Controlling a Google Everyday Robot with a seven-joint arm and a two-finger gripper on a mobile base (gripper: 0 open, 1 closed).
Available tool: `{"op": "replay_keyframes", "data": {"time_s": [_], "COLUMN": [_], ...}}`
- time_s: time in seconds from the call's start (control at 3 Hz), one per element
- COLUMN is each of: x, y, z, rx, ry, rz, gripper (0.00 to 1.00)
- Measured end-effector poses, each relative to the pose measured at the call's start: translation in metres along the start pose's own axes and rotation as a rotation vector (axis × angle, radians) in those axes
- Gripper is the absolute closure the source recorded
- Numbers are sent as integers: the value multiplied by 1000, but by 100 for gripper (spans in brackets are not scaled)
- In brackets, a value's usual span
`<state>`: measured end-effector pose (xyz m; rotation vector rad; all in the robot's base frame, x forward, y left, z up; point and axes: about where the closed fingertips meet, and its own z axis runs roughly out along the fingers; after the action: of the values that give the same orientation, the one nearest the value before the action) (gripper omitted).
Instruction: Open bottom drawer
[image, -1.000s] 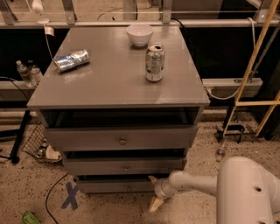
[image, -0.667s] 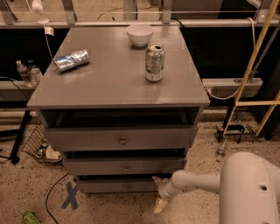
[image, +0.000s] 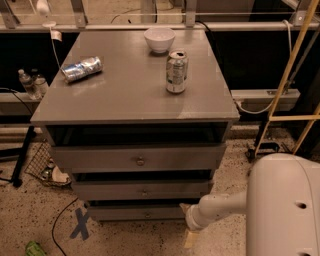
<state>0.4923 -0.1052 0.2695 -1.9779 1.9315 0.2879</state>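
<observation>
Just beside the pincer (image: 190, 235), which is open, sits the bottom drawer (image: 135, 213).

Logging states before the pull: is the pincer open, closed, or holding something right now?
The pincer: open. It is low by the right end of the bottom drawer, near the floor.

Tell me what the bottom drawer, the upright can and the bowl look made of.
The bottom drawer: probably painted wood or laminate, matte grey, no glare. The upright can: thin metal, likely aluminium, with shiny rim. The bowl: white, glossy, ceramic or plastic; cannot tell which. The gripper sits low by the drawer's right end.
</observation>
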Motion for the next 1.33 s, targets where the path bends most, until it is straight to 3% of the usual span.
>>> {"op": "replay_keyframes", "data": {"time_s": [0.33, 0.67, 1.0, 1.33], "x": [6, 7, 11, 21], "y": [9, 12, 9, 0], "z": [-27, -33, -51, -110], "rx": [-5, -8, 35, 159], "ry": [48, 57, 85, 148], "rz": [9, 11, 8, -3], "gripper": [0, 0, 0, 0]}}
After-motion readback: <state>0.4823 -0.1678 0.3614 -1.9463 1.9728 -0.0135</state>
